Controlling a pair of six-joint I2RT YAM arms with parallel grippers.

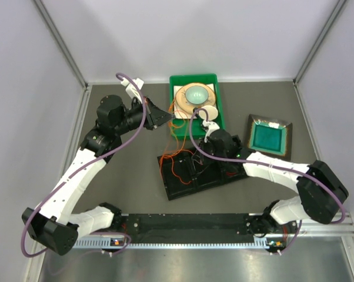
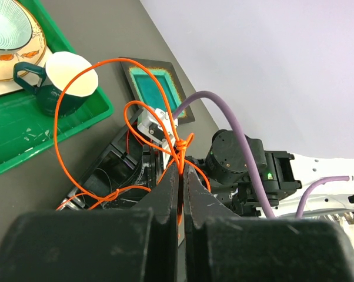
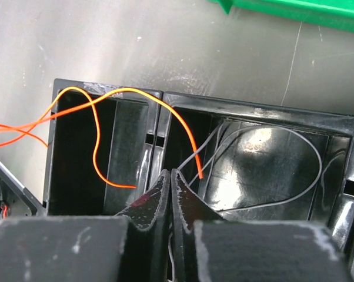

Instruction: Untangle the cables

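Note:
An orange cable (image 2: 58,117) loops wide over the table and bunches in a knot (image 2: 183,143). My left gripper (image 2: 181,170) is shut on it just below that knot, raised beside the green tray; it shows in the top view too (image 1: 167,119). More of the orange cable (image 3: 97,135) drapes over the divider of a black tray (image 3: 247,108). A pale grey cable (image 3: 265,203) loops inside one compartment. One strand runs into my right gripper (image 3: 170,173), which is shut on it low in the tray (image 1: 199,154). Thin orange or red strands (image 1: 168,165) lie tangled in the tray's left end.
A green tray (image 1: 219,88) at the back holds a bowl (image 1: 197,94) and a dark mug (image 1: 207,113). A square teal dish (image 1: 270,136) sits to the right. The black tray (image 1: 183,188) lies mid-table. Grey walls close in the table on three sides.

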